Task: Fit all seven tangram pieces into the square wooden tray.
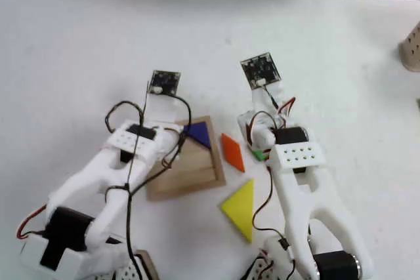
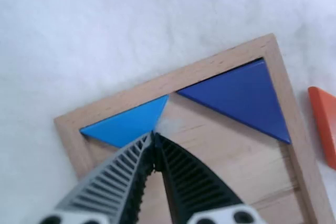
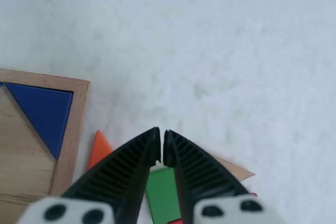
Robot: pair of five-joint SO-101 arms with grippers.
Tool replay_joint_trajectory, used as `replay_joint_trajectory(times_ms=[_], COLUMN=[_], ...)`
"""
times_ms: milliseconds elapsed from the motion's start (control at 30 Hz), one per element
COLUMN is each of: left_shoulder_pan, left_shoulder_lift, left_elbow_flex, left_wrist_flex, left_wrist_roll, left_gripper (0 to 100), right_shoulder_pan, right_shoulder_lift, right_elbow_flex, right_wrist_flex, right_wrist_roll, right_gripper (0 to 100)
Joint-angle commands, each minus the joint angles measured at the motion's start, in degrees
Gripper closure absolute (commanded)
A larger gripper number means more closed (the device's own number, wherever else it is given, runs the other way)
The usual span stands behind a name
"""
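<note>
Two blue triangles lie inside the wooden tray (image 2: 220, 61). The dark blue triangle (image 2: 239, 95) fills one corner. The light blue triangle (image 2: 126, 124) sits in the next corner along the same edge. Their points almost meet in the middle of that edge. The rest of the tray floor is bare wood.

The tray sits on the white table (image 1: 79, 44), closer to the edge where the arms stand.

The left claw (image 2: 153, 141) is pressed together with nothing in it. Its tip is over the tray floor, right at the inner point of the light blue triangle.

The right claw (image 3: 161, 141) is squeezed almost flat too, with just a thin slit and nothing in it. It hangs over the table, off the tray's edge on the dark blue triangle's side. A green piece (image 3: 163, 192) lies under it, and a tan piece (image 3: 236, 171) peeks out beside the green one.

An orange piece (image 1: 232, 151) lies on the table just beside that same tray edge, between the tray and the green piece. A yellow triangle (image 1: 241, 208) lies off the tray's near corner, closer to the table's near edge.
</note>
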Motion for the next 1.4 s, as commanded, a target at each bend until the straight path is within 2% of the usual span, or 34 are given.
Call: replay_joint_trajectory(times_ms=[0, 100, 200, 300, 467, 600, 767, 933, 1067, 1233, 1367], left_shoulder_pan=[1.5, 3.5, 3.6, 3.6, 3.3, -2.2, -11.1, -13.8, -14.8, -20.7, -21.9], left_shoulder_lift=[-9.8, -18.9, -26.0, -26.9, -26.9, -26.9, -26.9, -26.9, -21.5, -4.8, 3.3], left_elbow_flex=[1.9, 8.0, 12.3, 14.2, 14.1, 14.0, 14.0, 13.9, 10.3, -0.8, -9.2], left_wrist_flex=[2.1, 1.6, -1.3, -4.6, -5.0, -10.4, -20.1, -22.4, -22.1, -21.9, -14.9], left_wrist_roll=[-1.1, -4.5, -4.7, -4.6, -4.6, -4.2, 3.3, 4.7, 4.7, 4.7, 4.7], left_gripper=[98, 98, 98, 98, 98, 98, 98, 98, 98, 98, 98], right_shoulder_pan=[0.4, 0.4, 0.4, 0.4, 0.4, 1.1, 2.7, 2.9, 2.9, 3.4, 5.1], right_shoulder_lift=[-0.2, -0.2, -0.2, -0.2, -0.2, -0.3, -0.3, -0.2, -0.2, -0.2, -0.3], right_elbow_flex=[-0.8, -0.8, -0.8, -0.8, -0.8, -0.8, -0.8, -0.7, -0.2, 0.3, 0.7], right_wrist_flex=[-1.2, -1.2, -1.2, -1.2, -1.2, -0.8, -0.7, 0.6, 4.4, 5.8, 6.1], right_wrist_roll=[0.6, 0.6, 0.6, 0.6, 0.5, 0.5, 0.5, 0.5, 0.5, 0.5, 0.5], right_gripper=[97.8, 97.8, 97.8, 97.8, 97.8, 97.9, 97.8, 97.8, 97.8, 97.7, 97.7])
